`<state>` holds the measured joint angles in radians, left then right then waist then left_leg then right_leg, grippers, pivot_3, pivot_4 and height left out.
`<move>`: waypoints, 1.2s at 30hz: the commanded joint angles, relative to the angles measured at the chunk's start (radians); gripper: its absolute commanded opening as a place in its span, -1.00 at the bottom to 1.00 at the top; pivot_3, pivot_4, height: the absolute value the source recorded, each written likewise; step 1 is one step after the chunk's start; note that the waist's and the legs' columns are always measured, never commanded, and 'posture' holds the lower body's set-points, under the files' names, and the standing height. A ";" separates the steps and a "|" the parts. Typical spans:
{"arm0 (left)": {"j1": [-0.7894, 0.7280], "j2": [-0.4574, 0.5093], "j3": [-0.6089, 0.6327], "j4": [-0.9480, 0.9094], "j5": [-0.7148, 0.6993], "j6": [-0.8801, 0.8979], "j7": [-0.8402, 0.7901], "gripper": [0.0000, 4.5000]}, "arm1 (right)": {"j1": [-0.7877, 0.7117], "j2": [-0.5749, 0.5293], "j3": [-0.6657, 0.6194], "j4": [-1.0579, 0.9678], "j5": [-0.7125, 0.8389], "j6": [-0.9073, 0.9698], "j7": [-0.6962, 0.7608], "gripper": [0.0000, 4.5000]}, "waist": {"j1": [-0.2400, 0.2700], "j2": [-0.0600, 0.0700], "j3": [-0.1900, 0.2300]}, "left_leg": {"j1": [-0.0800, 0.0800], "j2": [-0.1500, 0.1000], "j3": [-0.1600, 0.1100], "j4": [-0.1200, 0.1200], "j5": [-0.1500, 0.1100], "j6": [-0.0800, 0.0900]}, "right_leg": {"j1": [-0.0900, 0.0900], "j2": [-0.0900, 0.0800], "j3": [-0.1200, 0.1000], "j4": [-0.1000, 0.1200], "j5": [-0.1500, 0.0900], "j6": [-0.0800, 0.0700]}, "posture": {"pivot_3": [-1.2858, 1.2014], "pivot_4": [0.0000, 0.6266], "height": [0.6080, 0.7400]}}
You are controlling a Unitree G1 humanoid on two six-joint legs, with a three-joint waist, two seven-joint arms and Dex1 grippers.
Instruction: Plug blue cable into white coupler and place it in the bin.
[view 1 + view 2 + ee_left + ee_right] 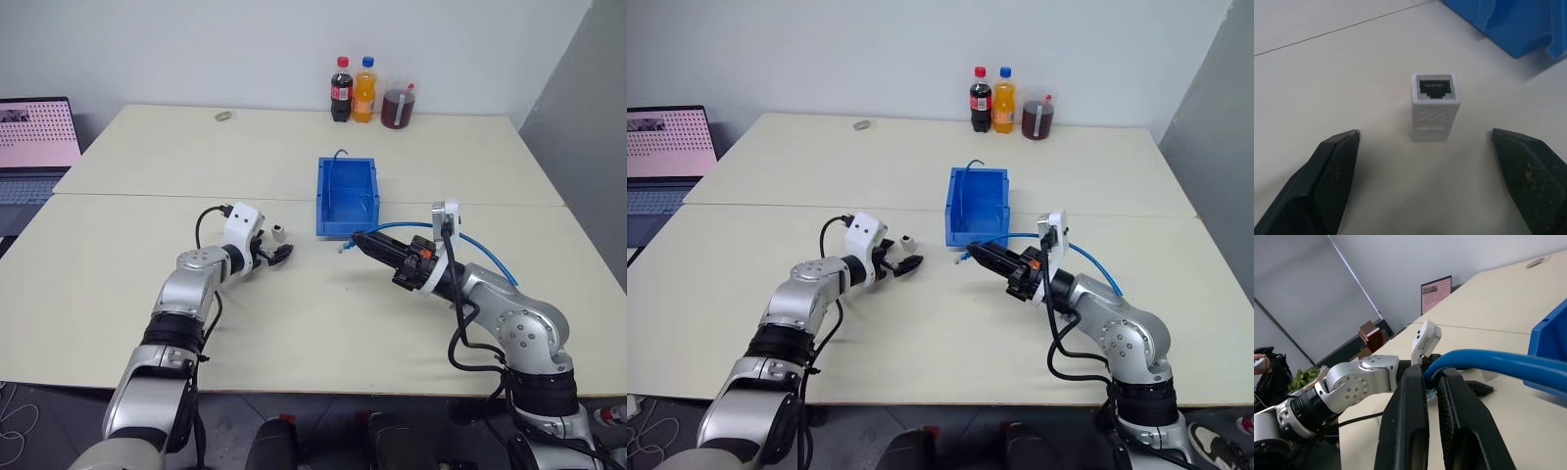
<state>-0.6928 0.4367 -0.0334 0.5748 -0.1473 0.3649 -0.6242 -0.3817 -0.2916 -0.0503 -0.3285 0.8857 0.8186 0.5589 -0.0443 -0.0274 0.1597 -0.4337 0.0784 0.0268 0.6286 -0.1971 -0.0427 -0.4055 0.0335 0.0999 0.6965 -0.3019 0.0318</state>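
I see my left pincer point(1425, 161) wide open around the upright white coupler point(1435, 106) at frame centre; my right pincer point(1432, 396) grips the blue cable point(1488, 361).

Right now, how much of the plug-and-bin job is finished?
Done: the right tool is shut on the blue cable near its plug end. In hand: the left tool is open around the white coupler, which stands on the table, not yet gripped. Left: grasp the coupler, plug in the cable, place it in the bin.
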 commanded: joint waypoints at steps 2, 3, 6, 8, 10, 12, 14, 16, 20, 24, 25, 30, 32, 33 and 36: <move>-0.095 -0.031 -0.002 0.135 0.038 -0.090 0.006 1.00 | -0.008 0.006 0.001 -0.039 0.003 -0.021 -0.006 -1.00 | 0.003 0.000 0.000 | 0.000 0.000 0.000 0.000 0.000 0.000 | 0.000 0.000 0.000 0.000 0.000 0.000 | 0.03 -0.52 1.00; -0.108 -0.040 -0.004 0.160 0.042 -0.101 0.005 1.00 | -0.008 0.007 0.001 -0.039 0.003 -0.021 -0.007 -1.00 | 0.004 0.000 0.000 | 0.000 0.000 0.000 0.000 0.000 0.000 | 0.000 0.000 0.000 0.000 0.000 0.000 | 0.03 -0.52 1.00; -0.135 -0.057 -0.011 0.217 0.061 -0.135 -0.006 1.00 | -0.007 0.007 0.003 -0.040 0.002 -0.020 -0.009 -1.00 | 0.008 0.000 0.000 | 0.000 0.000 0.000 0.000 0.000 0.000 | 0.000 0.000 0.000 0.000 0.000 0.000 | 0.03 -0.52 1.00; -0.147 -0.064 -0.014 0.243 0.073 -0.155 -0.011 0.92 | -0.006 0.007 0.004 -0.041 0.003 -0.020 -0.012 -1.00 | 0.008 0.000 0.000 | 0.000 0.000 0.000 0.000 0.000 0.000 | 0.000 0.000 0.000 0.000 0.000 0.000 | 0.03 -0.52 1.00; -0.155 -0.068 -0.014 0.261 0.079 -0.166 -0.013 0.82 | -0.004 0.007 0.005 -0.042 0.004 -0.020 -0.014 -1.00 | 0.008 0.000 0.000 | 0.000 0.000 0.000 0.000 0.000 0.000 | 0.000 0.000 0.000 0.000 0.000 0.000 | 0.03 -0.52 1.00; -0.162 -0.072 -0.009 0.276 0.080 -0.172 -0.016 0.63 | -0.002 0.008 0.006 -0.044 0.005 -0.020 -0.016 -1.00 | 0.010 0.000 0.000 | 0.000 0.000 0.000 0.000 0.000 0.000 | 0.000 0.000 0.000 0.000 0.000 0.000 | 0.03 -0.52 1.00; -0.167 -0.074 -0.006 0.290 0.083 -0.177 -0.019 0.40 | 0.000 0.008 0.007 -0.046 0.005 -0.021 -0.019 -1.00 | 0.010 0.000 0.000 | 0.000 0.000 0.000 0.000 0.000 0.000 | 0.000 0.000 0.000 0.000 0.000 0.000 | 0.03 -0.52 1.00; -0.169 -0.076 -0.004 0.298 0.086 -0.179 -0.019 0.25 | 0.003 0.007 0.009 -0.047 0.003 -0.022 -0.019 -1.00 | 0.010 0.000 0.000 | 0.000 0.000 0.000 0.000 0.000 0.000 | 0.000 0.000 0.000 0.000 0.000 0.000 | 0.03 -0.52 1.00; -0.170 -0.079 0.001 0.307 0.087 -0.182 -0.019 -0.14 | 0.005 0.005 0.013 -0.047 -0.002 -0.025 -0.018 -1.00 | 0.011 0.000 0.000 | 0.000 0.000 0.000 0.000 0.000 0.000 | 0.000 0.000 0.000 0.000 0.000 0.000 | 0.03 -0.52 1.00; -0.164 -0.081 0.003 0.305 0.086 -0.179 -0.023 -0.53 | 0.003 0.008 0.013 -0.045 -0.003 -0.029 -0.019 -1.00 | 0.011 0.000 0.000 | 0.000 0.000 0.000 0.000 0.000 0.000 | 0.000 0.000 0.000 0.000 0.000 0.000 | 0.03 -0.52 1.00; -0.163 -0.081 0.004 0.304 0.085 -0.178 -0.024 -0.63 | 0.003 0.009 0.012 -0.045 -0.001 -0.029 -0.020 -1.00 | 0.011 0.000 0.000 | 0.000 0.000 0.000 0.000 0.000 0.000 | 0.000 0.000 0.000 0.000 0.000 0.000 | 0.03 -0.52 1.00; -0.126 -0.052 -0.018 0.238 0.079 -0.197 -0.125 -0.64 | 0.009 0.005 0.002 -0.058 0.010 -0.024 -0.023 -1.00 | 0.011 0.000 0.000 | 0.000 0.000 0.000 0.000 0.000 0.000 | 0.000 0.000 0.000 0.000 0.000 0.000 | 0.03 -0.52 1.00; -0.073 -0.019 -0.042 0.120 0.045 -0.216 -0.273 -0.64 | 0.021 -0.018 -0.001 -0.082 0.011 -0.016 -0.015 -1.00 | 0.009 0.000 0.000 | 0.000 0.000 0.000 0.000 0.000 0.000 | 0.000 0.000 0.000 0.000 0.000 0.000 | 0.03 -0.52 1.00; -0.042 0.002 -0.051 0.047 0.018 -0.211 -0.353 -0.64 | 0.033 -0.042 0.005 -0.103 -0.001 -0.016 -0.003 -1.00 | 0.008 0.000 0.000 | 0.000 0.000 0.000 0.000 0.000 0.000 | 0.000 0.000 0.000 0.000 0.000 0.000 | 0.03 -0.52 1.00; 0.031 0.042 -0.064 -0.114 -0.035 -0.211 -0.491 -0.64 | 0.077 -0.113 0.028 -0.163 -0.032 -0.022 0.030 -1.00 | 0.010 0.000 0.000 | 0.000 0.000 0.000 -0.001 0.000 0.000 | 0.000 0.000 0.000 0.000 0.002 -0.005 | 0.03 -0.52 1.00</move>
<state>-0.6688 0.4542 -0.0943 0.5894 -0.1314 0.1668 -1.0227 -0.3238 -0.3793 -0.0298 -0.4165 0.8687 0.8133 0.5610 -0.0342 -0.0271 0.1600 -0.4342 0.0787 0.0273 0.6276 -0.1971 -0.0431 -0.4056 0.0334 0.0994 0.6961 -0.2995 0.0264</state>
